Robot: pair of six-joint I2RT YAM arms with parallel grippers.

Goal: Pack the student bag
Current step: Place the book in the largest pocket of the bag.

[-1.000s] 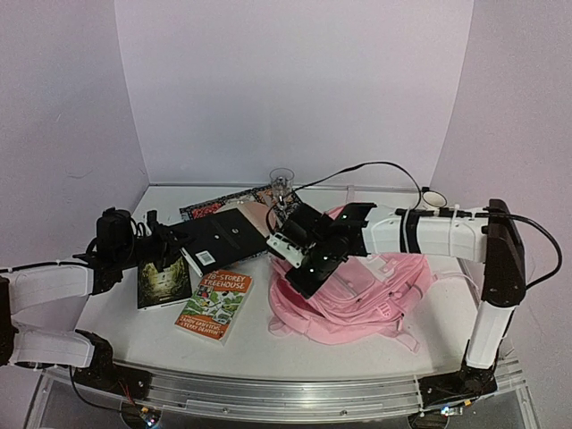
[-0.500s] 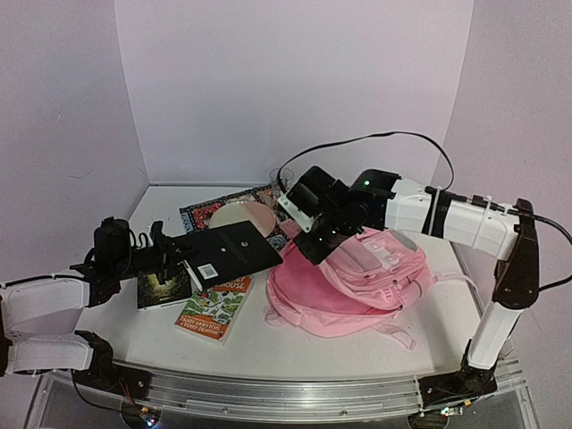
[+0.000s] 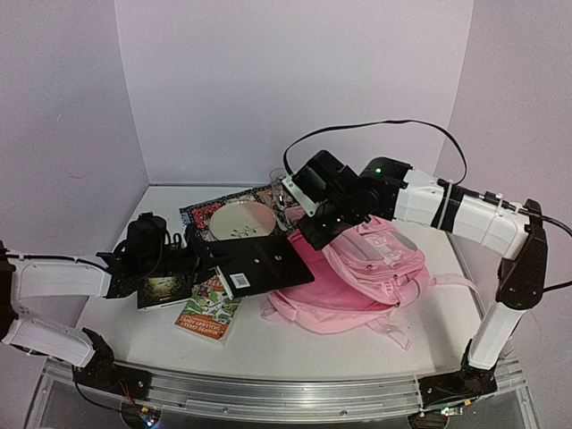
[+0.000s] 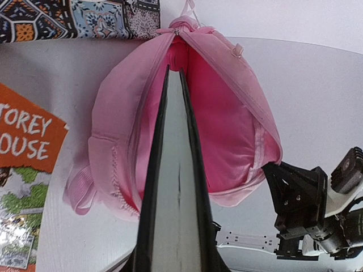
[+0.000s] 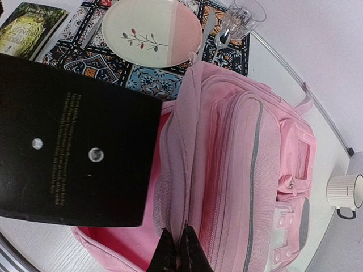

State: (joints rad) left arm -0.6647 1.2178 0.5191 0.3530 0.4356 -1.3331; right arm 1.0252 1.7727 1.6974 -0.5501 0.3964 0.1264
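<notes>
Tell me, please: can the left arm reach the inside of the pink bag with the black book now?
Probably yes. The right jaws pinch the rim of the student bag and hold its mouth open, and the black book in the left jaws points into the pink inside. Nothing seems to lie between.

A: What can you read on the orange book cover [image 4: 28,141]?
B: Only pieces, in big white letters: "TOREY" and under it "OUSE". The left edge of the view cuts off the beginnings.
A: And on the black book [image 5: 68,153]?
B: Its back carries several lines of small pale print, too fine to read. In the top view it has also a white barcode label [image 3: 239,280], but the digits are too small.
A: And the green book [image 5: 28,25]?
B: Some lettering stands on its cover, but it is blurred and I cannot read it
</notes>
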